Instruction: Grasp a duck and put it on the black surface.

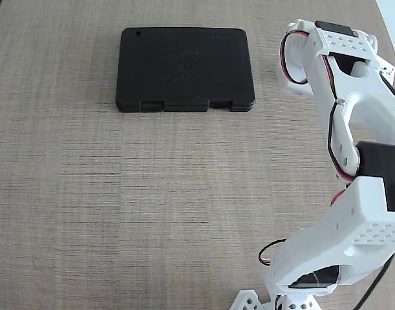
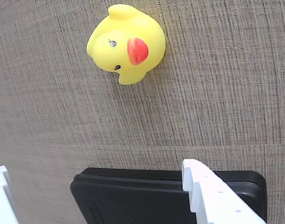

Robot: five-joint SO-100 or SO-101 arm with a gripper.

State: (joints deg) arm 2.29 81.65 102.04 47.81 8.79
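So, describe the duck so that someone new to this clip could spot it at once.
In the wrist view, start at the black case along the bottom edge, then look up across the bare woven tabletop. The duck sits near the top, apart from the case: small, rounded, bright yellow with a red-orange beak, the only coloured thing there.

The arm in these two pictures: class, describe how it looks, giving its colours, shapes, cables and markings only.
The arm is white printed plastic with black motor blocks, red and black cables looped alongside, and dimpled panels. In the wrist view, the white fingers look blocky, with small holes.
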